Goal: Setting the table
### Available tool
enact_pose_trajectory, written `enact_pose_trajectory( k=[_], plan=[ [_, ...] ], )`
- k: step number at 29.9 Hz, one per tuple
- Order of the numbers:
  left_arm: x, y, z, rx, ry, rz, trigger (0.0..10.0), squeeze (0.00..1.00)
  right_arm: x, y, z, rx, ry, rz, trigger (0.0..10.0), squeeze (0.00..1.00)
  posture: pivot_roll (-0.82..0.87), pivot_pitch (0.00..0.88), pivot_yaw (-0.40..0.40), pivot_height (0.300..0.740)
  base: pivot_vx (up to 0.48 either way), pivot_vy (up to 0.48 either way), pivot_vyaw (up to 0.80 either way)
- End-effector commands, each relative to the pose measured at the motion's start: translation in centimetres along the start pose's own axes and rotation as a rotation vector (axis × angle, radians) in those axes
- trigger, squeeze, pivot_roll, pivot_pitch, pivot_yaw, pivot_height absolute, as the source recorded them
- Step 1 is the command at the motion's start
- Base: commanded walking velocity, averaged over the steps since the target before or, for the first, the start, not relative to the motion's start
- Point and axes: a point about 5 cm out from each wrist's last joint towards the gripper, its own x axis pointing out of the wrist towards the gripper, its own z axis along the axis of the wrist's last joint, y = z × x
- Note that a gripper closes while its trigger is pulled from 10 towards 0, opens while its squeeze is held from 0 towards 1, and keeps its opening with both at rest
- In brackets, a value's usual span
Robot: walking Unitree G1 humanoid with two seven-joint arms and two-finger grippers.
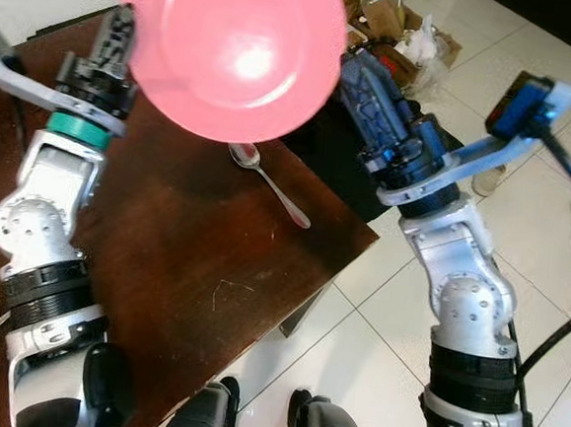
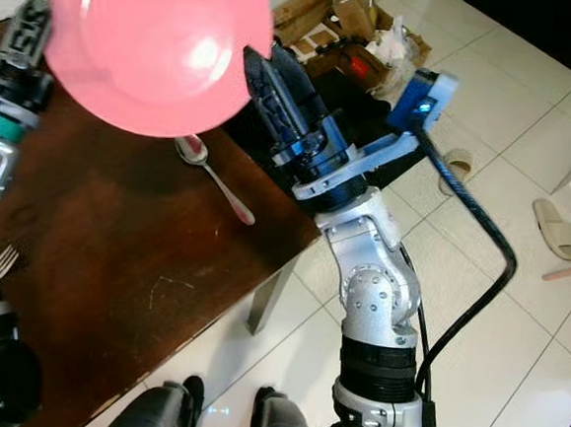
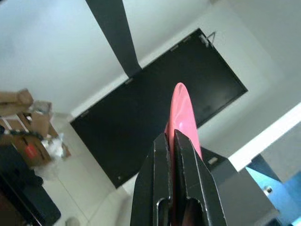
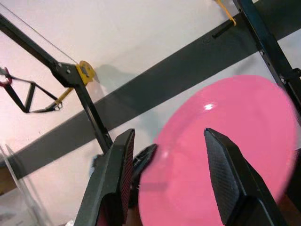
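Observation:
A pink plate (image 1: 229, 51) is held up in the air above the dark wooden table (image 1: 192, 275), close to my head camera. My left gripper (image 1: 124, 38) is shut on the plate's left rim; the left wrist view shows the plate (image 3: 181, 113) edge-on, pinched between the fingers (image 3: 157, 165). My right gripper (image 1: 360, 81) is raised beside the plate's right edge and is open. In the right wrist view the plate (image 4: 225, 155) lies beyond the spread fingers (image 4: 117, 174). A metal spoon (image 1: 268, 182) lies on the table under the plate.
The table's corner (image 1: 373, 238) is just left of my right arm, with white tiled floor (image 1: 374, 349) beyond it. Cardboard boxes and bags (image 1: 394, 24) clutter the floor behind. Slippers (image 2: 562, 225) lie at the right. A fork (image 2: 3, 259) rests at the table's left.

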Motion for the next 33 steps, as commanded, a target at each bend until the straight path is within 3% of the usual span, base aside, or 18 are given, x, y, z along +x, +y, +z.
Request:
enact_pose_trajectory(
  k=[1,5,8,11,18,26,33],
  plan=[
    [0.7,-0.5,-0.5,-0.039,0.008,-0.023,10.0,0.0,0.1,0.4,1.0,0.042,-0.059,0.018,10.0,0.0,-0.01,0.157,0.071,0.74,0.0,0.0,0.0],
    [1.3,-1.3,-0.7,-0.071,0.002,-0.05,10.0,0.0,0.3,0.6,1.7,0.048,-0.088,0.03,10.0,0.0,-0.02,0.156,0.074,0.74,0.0,0.0,0.0],
    [1.8,-2.1,-0.3,-0.088,-0.016,-0.081,10.0,0.0,0.6,1.3,1.8,-0.058,-0.026,0.078,10.0,0.0,-0.02,0.157,0.074,0.74,0.0,0.0,0.0],
    [2.1,-2.4,-0.1,-0.094,-0.024,-0.095,10.0,0.0,0.8,1.8,2.0,-0.081,-0.016,0.105,10.0,0.0,-0.02,0.157,0.074,0.74,0.0,0.0,0.0],
    [2.6,-3.6,0.2,-0.12,-0.049,-0.153,10.0,0.0,1.3,3.0,2.9,-0.053,-0.043,0.162,10.0,0.0,-0.02,0.156,0.072,0.74,0.0,0.0,0.0],
    [3.0,-3.7,1.3,-0.063,-0.093,-0.141,10.0,0.0,1.0,1.3,4.8,-0.15,-0.095,0.043,10.0,0.0,-0.02,0.151,0.074,0.74,0.0,0.0,0.0],
    [2.8,-3.7,1.7,-0.077,-0.095,-0.151,10.0,0.0,0.0,-0.5,6.2,-0.214,-0.116,-0.063,10.0,0.0,-0.02,0.147,0.073,0.74,0.0,0.0,0.0]
  ],
)
